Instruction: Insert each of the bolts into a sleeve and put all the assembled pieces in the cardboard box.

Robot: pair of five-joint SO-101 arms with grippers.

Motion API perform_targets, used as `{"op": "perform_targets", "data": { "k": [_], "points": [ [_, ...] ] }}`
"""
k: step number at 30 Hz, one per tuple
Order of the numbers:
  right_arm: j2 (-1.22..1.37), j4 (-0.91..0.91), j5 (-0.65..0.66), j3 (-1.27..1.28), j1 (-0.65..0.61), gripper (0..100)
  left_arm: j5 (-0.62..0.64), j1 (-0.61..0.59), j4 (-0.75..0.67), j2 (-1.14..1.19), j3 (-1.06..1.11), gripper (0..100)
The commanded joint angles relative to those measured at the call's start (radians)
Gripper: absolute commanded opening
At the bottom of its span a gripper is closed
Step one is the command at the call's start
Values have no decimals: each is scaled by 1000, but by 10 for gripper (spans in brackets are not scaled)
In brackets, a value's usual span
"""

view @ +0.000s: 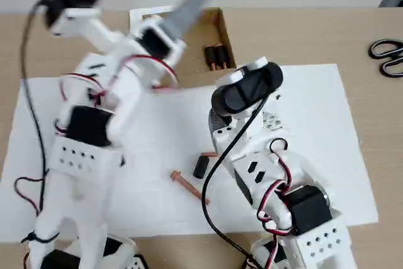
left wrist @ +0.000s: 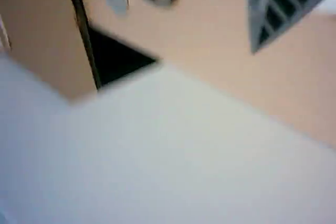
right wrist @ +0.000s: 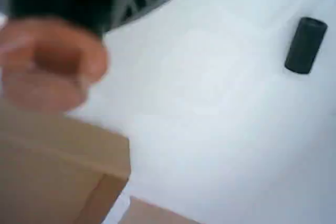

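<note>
Judging by two assembled pieces [view: 215,56] in the brown cardboard box [view: 203,33] and a copper-coloured bolt [view: 188,186] near a black cylindrical sleeve [view: 201,166] on white paper [view: 157,137], another insertion comes after the right gripper puts the assembled piece it holds in the box; whether the left gripper [view: 187,9] has its fingers spread, I cannot tell.

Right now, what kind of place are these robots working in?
Probably a hobby or lab workbench, not a factory: a wooden table with a white sheet, scissors, a cardboard box, and a loose bolt and sleeve.
</note>
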Motion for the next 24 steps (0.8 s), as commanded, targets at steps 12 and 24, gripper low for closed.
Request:
{"op": "perform_targets", "data": {
  "k": [12, 24],
  "points": [
    [45, -209, -48, -28, 67, 2, 186, -77, -77, 287, 357, 13],
    [1101, -62, -35, -1014, 94, 2, 11, 143, 239, 287, 444, 6]
  ]
}}
